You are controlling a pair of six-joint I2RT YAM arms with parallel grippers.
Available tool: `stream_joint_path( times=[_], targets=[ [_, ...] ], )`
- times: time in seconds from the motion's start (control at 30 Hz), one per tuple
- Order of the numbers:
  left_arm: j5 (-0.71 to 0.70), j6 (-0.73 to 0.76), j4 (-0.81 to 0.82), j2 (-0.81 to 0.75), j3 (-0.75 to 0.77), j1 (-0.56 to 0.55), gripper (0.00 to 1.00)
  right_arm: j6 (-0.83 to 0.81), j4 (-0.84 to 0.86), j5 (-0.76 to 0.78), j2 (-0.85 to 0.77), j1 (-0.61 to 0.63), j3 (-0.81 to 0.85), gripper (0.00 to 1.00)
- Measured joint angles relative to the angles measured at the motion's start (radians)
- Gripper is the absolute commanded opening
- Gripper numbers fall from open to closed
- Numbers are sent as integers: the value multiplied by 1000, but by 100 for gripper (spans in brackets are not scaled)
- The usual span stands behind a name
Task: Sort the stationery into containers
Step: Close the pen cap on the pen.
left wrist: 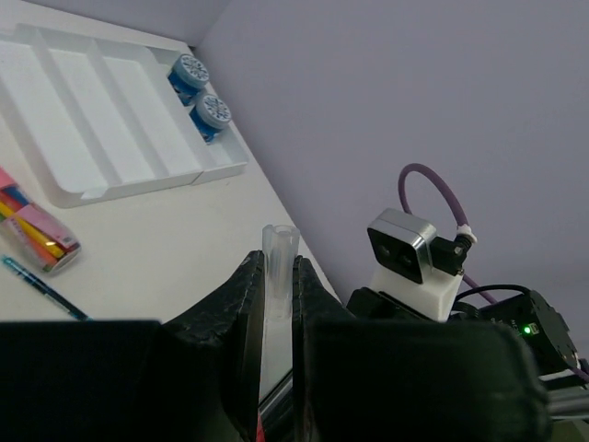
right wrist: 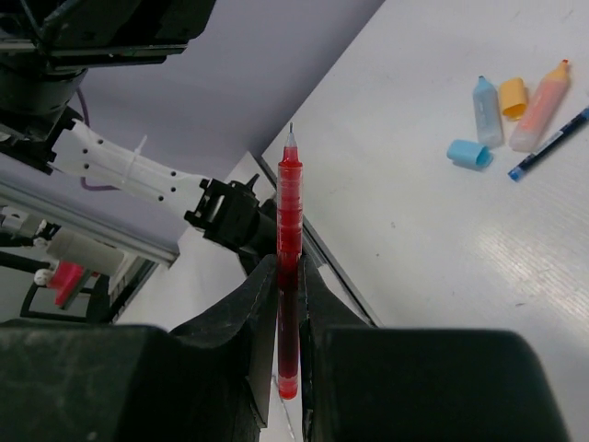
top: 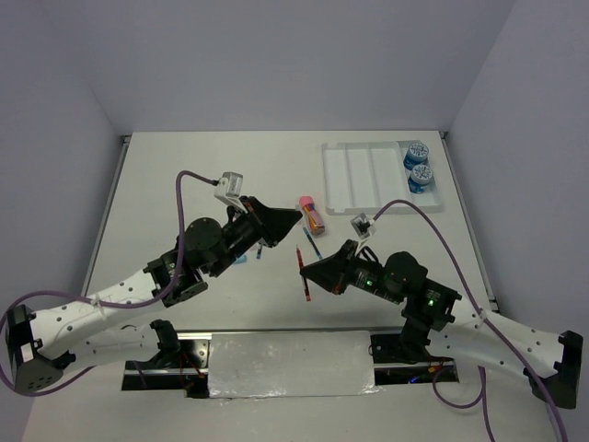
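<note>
White table (top: 184,152), grey walls (top: 276,55)

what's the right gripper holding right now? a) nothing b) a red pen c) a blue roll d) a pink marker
b: the right gripper grips the red pen, which sticks up from between its fingers, while the left gripper pinches a clear cap.
</note>
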Motion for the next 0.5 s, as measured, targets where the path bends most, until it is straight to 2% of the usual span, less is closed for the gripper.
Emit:
stream_joint_path(
  times=[0.2,0.5],
  targets=[
    [47,5,70,0,-26,0,1,-23,1,54,18,69,29,0],
    [95,27,114,-26,-43,0,2,-55,0,115,12,89,60,0]
  ],
)
